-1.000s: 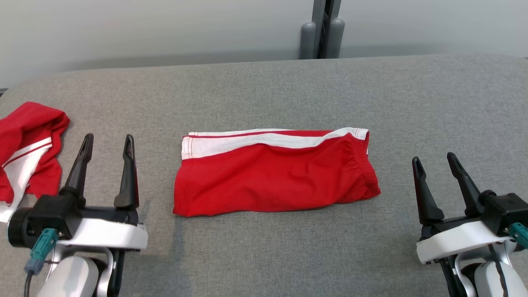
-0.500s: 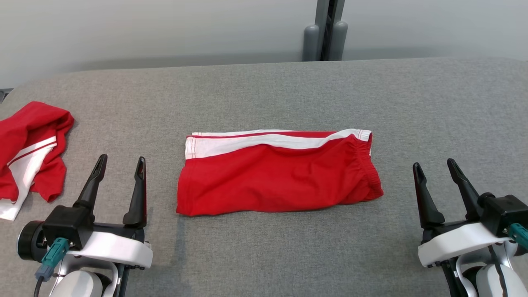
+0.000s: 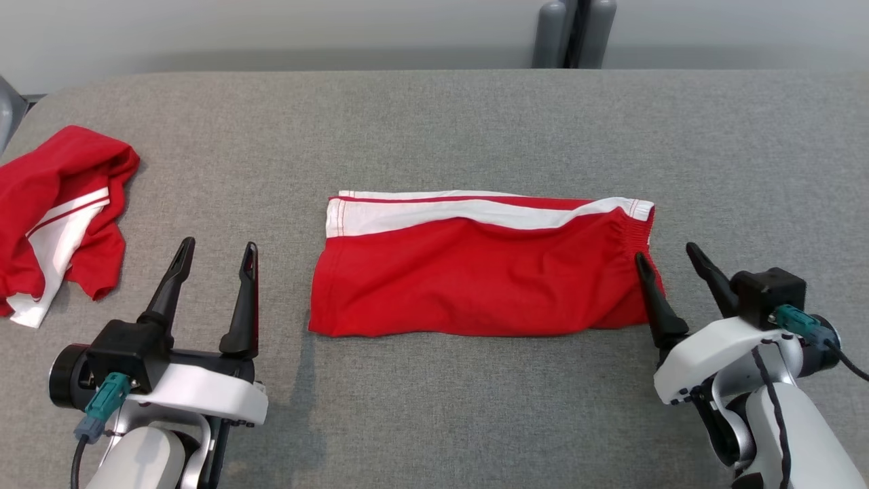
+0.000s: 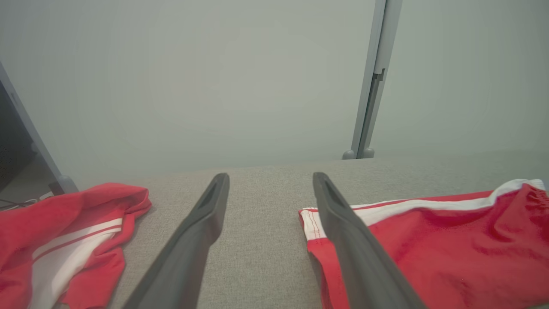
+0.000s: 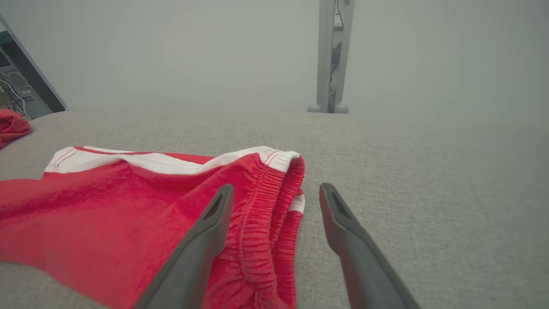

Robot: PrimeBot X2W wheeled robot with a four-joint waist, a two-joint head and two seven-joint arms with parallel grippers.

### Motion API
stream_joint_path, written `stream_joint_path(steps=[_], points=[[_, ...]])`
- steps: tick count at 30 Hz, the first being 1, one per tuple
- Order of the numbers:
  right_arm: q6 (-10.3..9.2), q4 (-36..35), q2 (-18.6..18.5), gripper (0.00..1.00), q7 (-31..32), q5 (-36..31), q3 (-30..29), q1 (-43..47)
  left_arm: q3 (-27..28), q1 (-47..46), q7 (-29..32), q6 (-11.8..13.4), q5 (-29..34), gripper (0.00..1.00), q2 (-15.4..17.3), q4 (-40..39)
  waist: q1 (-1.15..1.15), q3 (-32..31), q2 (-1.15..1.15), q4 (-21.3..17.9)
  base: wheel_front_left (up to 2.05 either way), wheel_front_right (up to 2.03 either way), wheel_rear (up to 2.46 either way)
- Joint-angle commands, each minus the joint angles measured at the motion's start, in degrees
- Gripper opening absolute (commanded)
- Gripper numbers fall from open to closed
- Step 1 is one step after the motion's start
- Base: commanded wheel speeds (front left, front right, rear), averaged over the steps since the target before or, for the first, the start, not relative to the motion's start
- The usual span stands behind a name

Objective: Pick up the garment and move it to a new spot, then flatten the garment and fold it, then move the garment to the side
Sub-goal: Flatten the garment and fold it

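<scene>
Red garment mid grey table; waistband at right jaws.

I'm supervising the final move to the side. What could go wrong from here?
The right gripper stands open over the elastic waistband; pinching only some layers could unfold the folded shorts when lifted. The crumpled red garment lies to the left; sliding that way could bunch them together.
</scene>
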Motion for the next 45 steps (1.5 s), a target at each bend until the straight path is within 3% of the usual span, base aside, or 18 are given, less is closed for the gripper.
stream_joint_path(steps=[1,8,17,18,19,21,28,34,37,42,45], points=[[0.01,2.4,-0.6,1.00,0.6,0.9,1.2,-1.7,-0.1,-1.3,-0.4,-0.3,0.1,1.00,-0.2,0.4,0.00,1.2,0.00,0.7,0.00,0.00,0.00],[0.01,10.5,-0.7,1.00,1.6,2.6,2.2,-5.3,-1.2,-3.2,-1.2,-1.1,0.3,1.00,-1.4,2.2,0.00,3.2,0.00,1.6,0.00,0.00,0.00],[0.01,15.3,0.5,1.00,4.7,6.8,2.6,-6.0,-1.7,-4.2,-1.6,-1.6,0.2,1.00,-1.8,4.0,0.00,3.7,0.00,1.1,0.00,0.00,0.00],[0.01,15.3,0.5,0.77,5.0,7.5,3.2,-6.1,-1.7,-4.3,-1.6,-1.7,0.2,1.00,-1.7,4.1,0.00,3.8,0.00,1.0,0.00,0.00,0.00],[0.01,15.2,0.6,0.44,5.1,8.6,3.6,-6.1,-1.7,-4.4,-1.6,-1.7,0.3,1.00,-1.6,4.3,0.00,3.8,0.00,0.9,0.00,0.00,0.00],[0.01,14.2,0.5,0.00,4.3,9.8,4.0,-6.2,-1.6,-4.5,-1.7,-1.7,0.2,1.00,-1.5,4.5,0.00,3.9,0.00,0.6,0.00,0.00,0.00],[0.00,10.3,-2.0,0.00,3.5,15.1,2.4,-4.0,-1.5,-4.0,-1.6,-1.3,-0.1,1.00,-1.0,4.7,0.00,3.3,0.00,-0.4,0.00,0.00,0.00],[0.01,7.4,-5.2,0.00,5.4,18.3,-2.3,-0.5,-1.5,-3.7,-1.3,-1.0,-0.4,1.00,-0.6,4.2,0.00,3.1,0.00,-1.1,0.00,0.00,0.00],[0.01,5.9,-5.1,0.00,6.5,19.6,-4.0,0.2,-1.4,-3.6,-1.1,-0.8,-0.5,1.00,-0.4,4.0,0.00,3.3,0.00,-1.7,0.00,0.00,0.00],[0.01,0.3,-2.8,0.00,9.3,25.0,-1.5,-1.3,-1.5,-4.0,-0.9,-0.6,-0.6,1.00,-0.2,3.9,0.00,3.2,0.00,-2.2,0.00,0.00,0.00],[0.02,-5.1,-1.7,0.00,11.5,27.7,3.2,-2.5,-1.9,-4.6,-0.6,-0.7,-0.5,1.00,-0.2,3.7,0.00,3.1,0.00,-2.0,0.00,0.00,0.00]])
